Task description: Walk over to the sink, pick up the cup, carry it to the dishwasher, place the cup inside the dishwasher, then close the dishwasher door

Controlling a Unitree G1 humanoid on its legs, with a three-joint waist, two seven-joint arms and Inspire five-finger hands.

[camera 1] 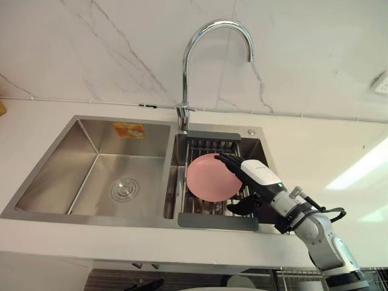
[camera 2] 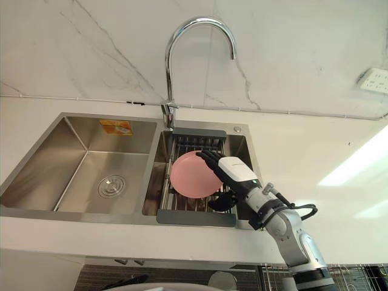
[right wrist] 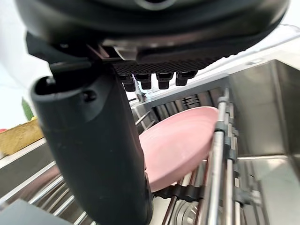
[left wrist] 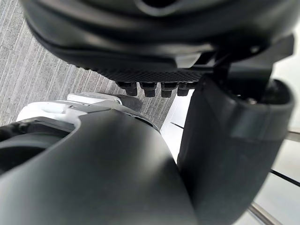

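A pink plate (camera 1: 209, 177) leans tilted on the wire drying rack (camera 1: 212, 209) in the sink's right basin; I see no cup. My right hand (camera 1: 257, 176) reaches in from the right at the plate's right edge. Its fingers (camera 1: 227, 160) lie nearly straight over the rim and its thumb (camera 1: 242, 207) sits low beside the plate. In the right wrist view the plate (right wrist: 180, 145) shows between the thumb (right wrist: 93, 140) and the fingers (right wrist: 154, 79), with a gap up to the fingers. The hand is open. My left hand (left wrist: 140, 37) hangs low above the floor, fingers relaxed.
A tall chrome faucet (camera 1: 188, 73) stands behind the divider between the basins. The left basin (camera 1: 115, 176) is steel with a drain and an orange sticker. White counter surrounds the sink (camera 1: 36, 139). A wire rack (camera 1: 297, 279) shows below the counter's front edge at the right.
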